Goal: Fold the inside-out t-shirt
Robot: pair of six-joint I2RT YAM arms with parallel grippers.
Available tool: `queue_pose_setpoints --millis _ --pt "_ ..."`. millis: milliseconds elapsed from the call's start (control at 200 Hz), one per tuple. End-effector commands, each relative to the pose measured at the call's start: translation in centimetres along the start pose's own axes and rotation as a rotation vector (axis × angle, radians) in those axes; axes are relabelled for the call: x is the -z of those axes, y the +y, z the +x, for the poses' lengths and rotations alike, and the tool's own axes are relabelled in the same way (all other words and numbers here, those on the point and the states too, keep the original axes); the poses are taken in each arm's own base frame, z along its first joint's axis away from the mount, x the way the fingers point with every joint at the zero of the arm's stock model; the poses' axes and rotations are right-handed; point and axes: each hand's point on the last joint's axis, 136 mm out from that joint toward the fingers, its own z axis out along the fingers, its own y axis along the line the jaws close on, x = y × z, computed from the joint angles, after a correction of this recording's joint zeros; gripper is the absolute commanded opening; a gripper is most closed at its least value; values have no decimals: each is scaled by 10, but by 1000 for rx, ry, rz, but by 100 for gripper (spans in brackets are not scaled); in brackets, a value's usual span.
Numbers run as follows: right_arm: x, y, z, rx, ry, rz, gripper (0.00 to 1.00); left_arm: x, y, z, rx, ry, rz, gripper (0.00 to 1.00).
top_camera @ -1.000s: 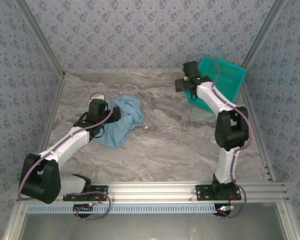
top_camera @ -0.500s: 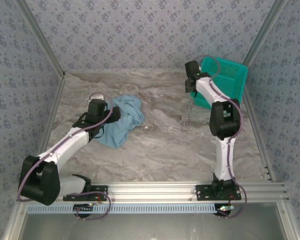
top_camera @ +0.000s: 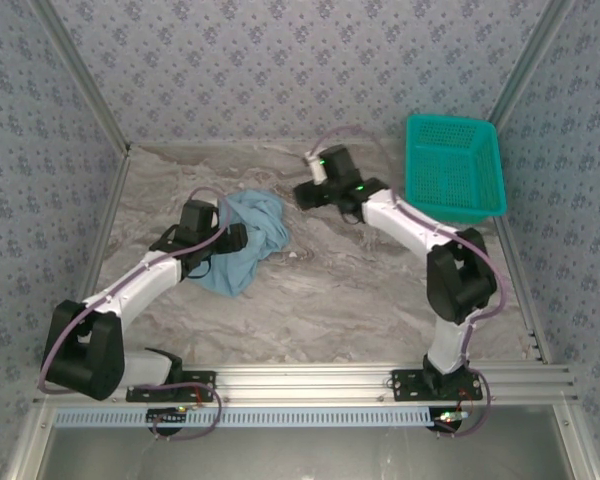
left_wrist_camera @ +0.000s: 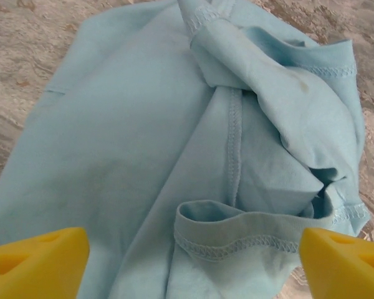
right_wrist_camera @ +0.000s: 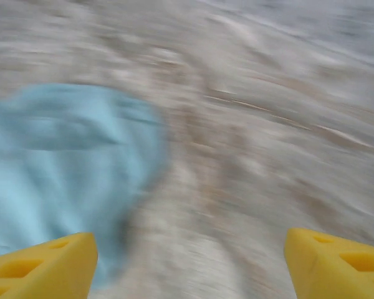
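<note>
- While the t-shirt [top_camera: 250,235] lies bunched on the marble-look table [top_camera: 360,290], left of centre in the top view, 2 arms reach in from the bottom edge.
- 1 shirt: light blue, stitched seams facing out, crumpled rather than flat.
- left gripper [left_wrist_camera: 187,268]: over the shirt's left part in the top view. In the left wrist view its 2 yellow fingertips [left_wrist_camera: 37,258] sit at the bottom corners, wide apart. The jaws are open and hold nothing, w/ cloth beneath. Can't tell if they touch it.
- Left wrist view also shows 1 sleeve opening [left_wrist_camera: 237,233] w/ stitched hem at lower centre, 1 long seam [left_wrist_camera: 234,143] running up mid-frame, and folds piled at upper right.
- right gripper [top_camera: 306,192]: upper centre of the top view, just right of the shirt & apart from it. The right wrist view is blurred. Its 2 yellow fingertips are at the bottom corners, wide apart, so the jaws are open & empty. The shirt edge is at the left of that frame, bare table at the right.
- 1 teal mesh basket [top_camera: 450,119]: upper right of the top view, well apart from the shirt & both grippers.
</note>
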Motion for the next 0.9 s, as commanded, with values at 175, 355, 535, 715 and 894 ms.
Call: queue_pose_setpoints --millis 175,355,535,715,894 --pt "-70 57 -2 -188 -43 -391 63 -17 -11 2 -13 30 52 66" --pt "-93 66 7 -226 -12 -440 53 -28 -13 4 7 37 68 58" --pt "-98 72 14 -246 6 -465 59 -32 -12 5 7 45 63 52" --pt "-86 65 7 -261 -38 -452 60 -32 -11 7 4 46 61 42" --pt "-89 75 12 -269 -19 -492 59 -32 -12 7 1 47 62 33"
